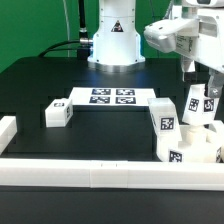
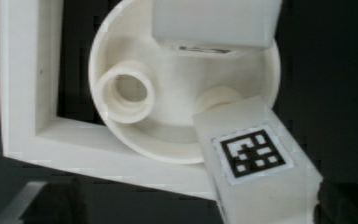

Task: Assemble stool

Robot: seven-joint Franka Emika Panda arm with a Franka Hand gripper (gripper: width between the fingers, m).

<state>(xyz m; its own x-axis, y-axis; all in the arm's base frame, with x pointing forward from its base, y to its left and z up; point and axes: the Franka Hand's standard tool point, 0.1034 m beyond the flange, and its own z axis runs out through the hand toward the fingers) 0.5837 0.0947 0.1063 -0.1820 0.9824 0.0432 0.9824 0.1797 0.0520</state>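
The stool's round white seat [image 2: 131, 55] fills the wrist view, its underside with a round socket hole facing the camera. One white leg [image 2: 220, 25] sits at the seat's far rim. A second leg [image 2: 250, 150] with a black-and-white tag stands upright at the near rim. My gripper [image 2: 190, 208] is open, its dark fingertips [image 2: 30, 200] spread wide on either side of the tagged leg, nothing held. In the exterior view the gripper [image 1: 201, 82] hangs over the seat [image 1: 195, 150] and tagged legs [image 1: 165, 120] at the exterior view's right. A loose leg [image 1: 57, 113] lies at the left.
The marker board [image 1: 111, 97] lies flat in front of the robot base. White border rails [image 1: 100, 176] run along the front and the exterior view's left edge of the black table. The seat rests against a rail corner [image 2: 25, 100].
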